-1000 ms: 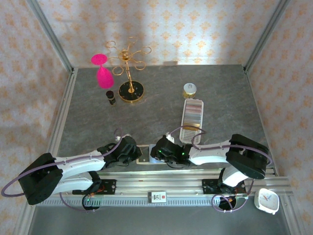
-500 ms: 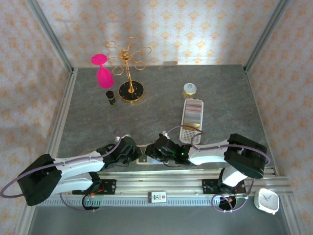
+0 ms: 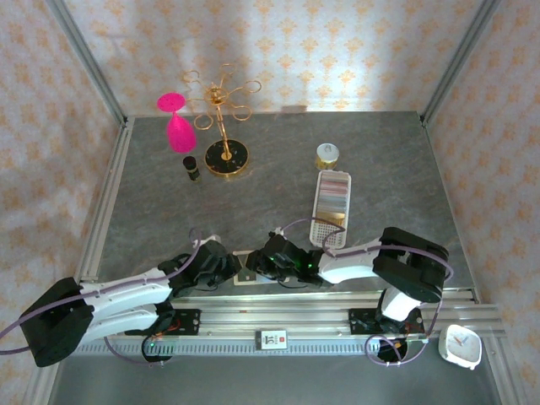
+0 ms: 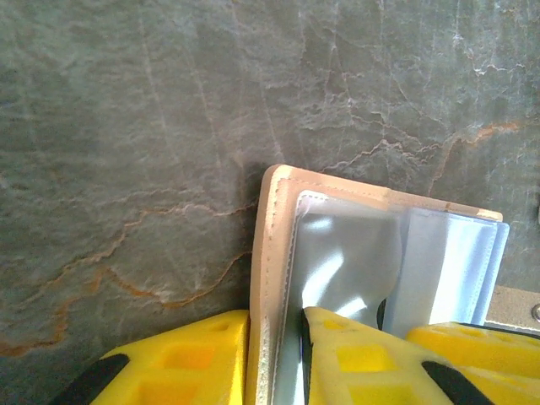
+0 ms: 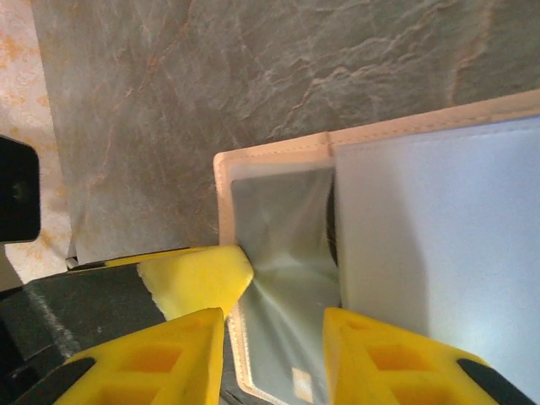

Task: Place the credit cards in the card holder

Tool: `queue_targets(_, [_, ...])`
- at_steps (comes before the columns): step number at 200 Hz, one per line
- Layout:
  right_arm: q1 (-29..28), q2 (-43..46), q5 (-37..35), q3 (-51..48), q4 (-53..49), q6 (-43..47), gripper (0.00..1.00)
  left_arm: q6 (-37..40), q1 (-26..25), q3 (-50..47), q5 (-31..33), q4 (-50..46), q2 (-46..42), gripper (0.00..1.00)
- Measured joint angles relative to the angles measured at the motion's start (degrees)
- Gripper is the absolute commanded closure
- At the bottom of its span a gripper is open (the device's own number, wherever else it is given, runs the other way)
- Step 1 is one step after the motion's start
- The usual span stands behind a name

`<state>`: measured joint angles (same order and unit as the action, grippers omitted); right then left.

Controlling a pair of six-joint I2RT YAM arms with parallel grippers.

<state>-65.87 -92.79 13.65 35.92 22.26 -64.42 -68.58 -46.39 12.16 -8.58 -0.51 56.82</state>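
The beige card holder (image 4: pixel 277 221) lies open like a book at the table's near edge (image 3: pixel 246 272). My left gripper (image 4: pixel 274 329) is slightly open over its left cover, one finger outside the beige edge and the other pressing the clear inner sleeve. In the top view it reaches in from the left (image 3: pixel 228 268). My right gripper (image 5: pixel 274 325) comes from the right (image 3: pixel 263 265). It is open, with its fingers straddling the grey pocket. A grey credit card (image 5: pixel 287 346) with a small gold chip shows in that pocket. A pale sleeve (image 5: pixel 439 253) lies beside it.
A long white perforated tray (image 3: pixel 331 207) stands right of centre, a small jar (image 3: pixel 327 154) behind it. At the back left are a gold stand (image 3: pixel 224 156), a pink glass (image 3: pixel 179 126) and a dark bottle (image 3: pixel 192 167). The metal rail (image 3: pixel 278 316) runs just in front of the holder.
The right gripper has slid left over the card holder. The left gripper has barely moved, and its jaws have eased slightly while staying on the cover.
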Motion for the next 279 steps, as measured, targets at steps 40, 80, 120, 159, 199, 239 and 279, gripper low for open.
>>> queue_targets(40, [0.0,2.3,-1.9,2.6,-5.0,1.9,0.63,-0.4,0.0,0.0,0.0,0.0,0.2,0.74])
queue_targets(80, [0.0,10.0,-7.3,1.2,-14.1,2.1,0.63,-0.4,0.0,0.0,0.0,0.1,0.3,0.75])
queue_targets(120, [0.0,10.5,-8.8,-1.0,-18.9,2.1,0.63,-0.4,0.0,0.0,0.0,0.2,0.4,0.75])
queue_targets(159, [0.0,8.0,-9.0,-0.8,-21.2,2.3,0.63,-0.4,0.0,0.1,0.0,0.3,0.7,0.75])
queue_targets(199, [0.0,7.9,-9.2,-0.3,-21.8,2.6,0.63,-0.4,0.0,0.1,0.0,0.3,0.7,0.75])
queue_targets(239, [0.0,8.8,-9.9,-0.4,-22.1,2.8,0.63,-0.4,0.0,0.1,0.0,0.4,0.7,0.75])
queue_targets(279, [0.0,11.0,-10.7,-1.2,-22.1,2.8,0.63,-0.4,0.0,0.1,0.0,0.4,0.7,0.75])
